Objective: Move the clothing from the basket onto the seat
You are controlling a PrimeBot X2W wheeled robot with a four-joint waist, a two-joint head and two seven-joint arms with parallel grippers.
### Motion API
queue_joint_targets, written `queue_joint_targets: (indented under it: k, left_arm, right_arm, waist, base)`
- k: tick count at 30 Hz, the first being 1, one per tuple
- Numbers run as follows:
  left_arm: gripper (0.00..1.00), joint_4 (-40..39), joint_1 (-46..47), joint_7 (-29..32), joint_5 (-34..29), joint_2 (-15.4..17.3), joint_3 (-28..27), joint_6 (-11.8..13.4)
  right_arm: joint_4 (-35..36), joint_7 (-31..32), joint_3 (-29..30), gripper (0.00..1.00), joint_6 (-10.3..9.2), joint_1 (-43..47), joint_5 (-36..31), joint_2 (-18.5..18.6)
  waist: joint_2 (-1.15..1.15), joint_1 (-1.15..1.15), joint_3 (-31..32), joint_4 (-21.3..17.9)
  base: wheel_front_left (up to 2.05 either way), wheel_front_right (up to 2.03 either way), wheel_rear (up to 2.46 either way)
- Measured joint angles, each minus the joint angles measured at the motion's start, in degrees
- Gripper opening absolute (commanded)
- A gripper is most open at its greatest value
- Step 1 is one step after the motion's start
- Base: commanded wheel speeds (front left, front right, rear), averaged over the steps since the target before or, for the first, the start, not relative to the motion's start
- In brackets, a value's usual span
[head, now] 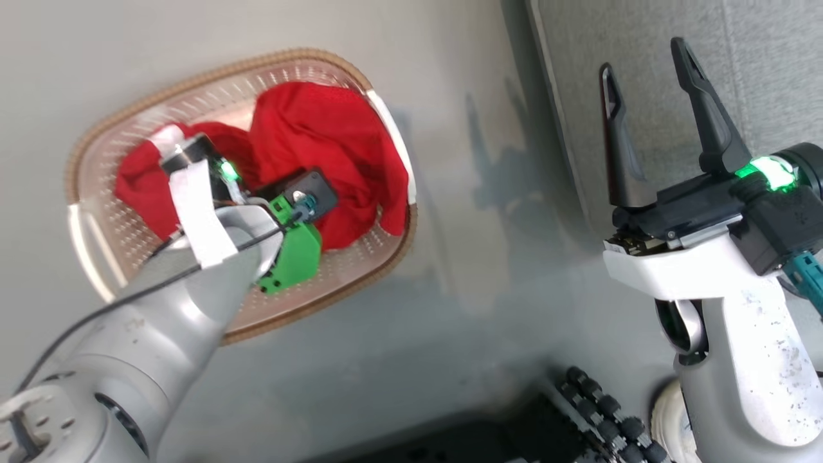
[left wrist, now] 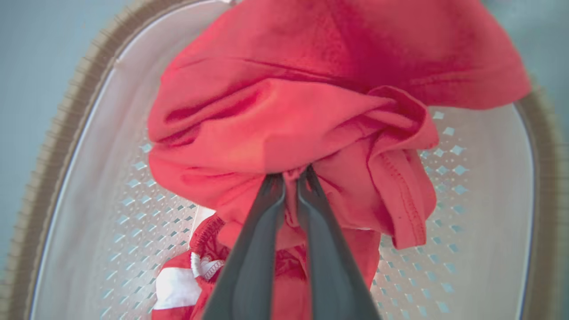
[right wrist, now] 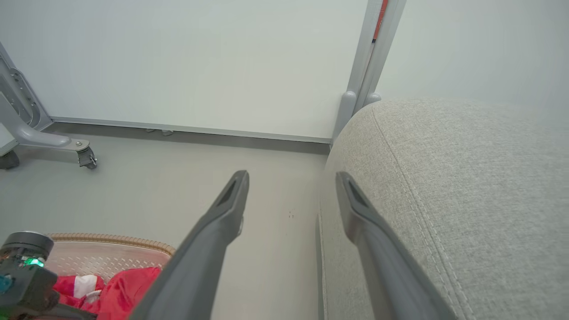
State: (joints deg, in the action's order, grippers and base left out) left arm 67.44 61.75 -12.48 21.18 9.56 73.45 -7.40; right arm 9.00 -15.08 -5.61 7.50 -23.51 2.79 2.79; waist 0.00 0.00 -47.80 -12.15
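Observation:
The cream perforated basket (head: 109,212) with a brown rim sits on the floor at the left of the head view. Red clothing (head: 321,135) is heaped inside it. My left gripper (left wrist: 291,175) reaches down into the basket and is shut on a fold of the red clothing (left wrist: 289,129), which bunches up around the fingertips. More red fabric with white trim (left wrist: 178,284) lies on the basket (left wrist: 98,213) bottom. My right gripper (head: 649,61) hangs open and holds nothing, over the edge of the grey seat (head: 643,109). In the right wrist view the seat (right wrist: 466,200) lies right of the open fingers (right wrist: 222,213).
Grey floor (head: 463,257) lies between the basket and the seat. A white wall panel with a grey post (right wrist: 369,66) stands behind the seat, and a wheeled grey leg (right wrist: 84,155) sits at the far left. My dark base with rollers (head: 598,411) shows at the bottom.

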Motion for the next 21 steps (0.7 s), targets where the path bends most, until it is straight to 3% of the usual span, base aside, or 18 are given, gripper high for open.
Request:
queue_joint_targets:
  k: [14, 21]
  left_arm:
    - [0.0, -6.94, -6.94, -2.36, 7.03, -1.46, -0.32, 0.0]
    - [0.0, -16.21, -10.1, -2.55, 7.91, 0.09, -6.37, 0.45]
  right_arm:
    - [-2.78, 0.0, 0.7, 1.0, 0.0, 5.26, -1.44, -0.02]
    - [-3.89, 0.0, 1.08, 1.0, 0.0, 8.54, -1.56, 0.0]
  waist:
    - [0.0, 0.0, 13.93, 4.68]
    - [0.0, 0.0, 20.18, 7.08]
  base:
    - [0.0, 0.0, 0.0]
    - [0.0, 0.0, 0.0]
